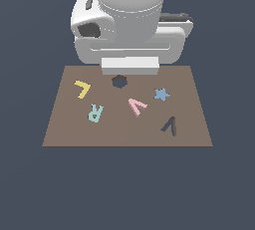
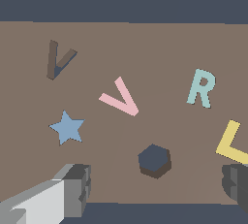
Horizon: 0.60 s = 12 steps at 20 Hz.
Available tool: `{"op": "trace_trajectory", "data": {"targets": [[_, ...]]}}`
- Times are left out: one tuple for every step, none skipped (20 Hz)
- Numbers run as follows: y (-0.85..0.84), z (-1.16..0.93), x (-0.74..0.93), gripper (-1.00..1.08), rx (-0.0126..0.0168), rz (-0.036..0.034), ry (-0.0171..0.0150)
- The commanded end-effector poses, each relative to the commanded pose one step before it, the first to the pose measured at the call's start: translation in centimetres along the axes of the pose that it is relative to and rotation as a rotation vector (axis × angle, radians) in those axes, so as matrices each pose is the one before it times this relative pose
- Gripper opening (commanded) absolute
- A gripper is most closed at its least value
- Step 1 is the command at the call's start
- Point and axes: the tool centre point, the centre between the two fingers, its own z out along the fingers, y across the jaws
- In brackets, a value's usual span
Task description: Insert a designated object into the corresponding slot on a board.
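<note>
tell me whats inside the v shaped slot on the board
Nothing: the V-shaped slot is an empty dark recess in the board. The pink V lies outside it. One inner wall is hidden in both views.

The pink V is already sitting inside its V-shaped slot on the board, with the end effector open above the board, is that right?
Not quite. The pink V lies flat on the board, apart from the V-shaped slot, which is empty. The exterior view shows the gap between them, and the wrist view agrees. The rest holds: the end effector is open above the board.
</note>
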Motion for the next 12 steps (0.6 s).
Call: {"op": "trace_trajectory", "data": {"targets": [[0.001,0.000,0.000,1.00,0.00000,0.00000,0.00000],[0.002,0.009,0.004,1.00,-0.00003,-0.00069,0.00005],[-0.001,0.029,0.013,1.00,-0.00005,-0.00218,0.00013],[-0.003,0.048,0.021,1.00,-0.00008,-0.00365,0.00022],[-0.001,0.068,0.030,1.00,-0.00012,-0.00506,0.00031],[-0.003,0.087,0.038,1.00,-0.00015,-0.00654,0.00040],[-0.004,0.106,0.047,1.00,-0.00018,-0.00801,0.00048],[-0.002,0.126,0.055,1.00,-0.00022,-0.00942,0.00057],[-0.005,0.146,0.064,1.00,-0.00025,-0.01094,0.00066],[-0.005,0.165,0.073,1.00,-0.00028,-0.01242,0.00075],[-0.005,0.185,0.082,1.00,-0.00032,-0.01390,0.00085],[-0.007,0.205,0.090,1.00,-0.00035,-0.01542,0.00094]]}}
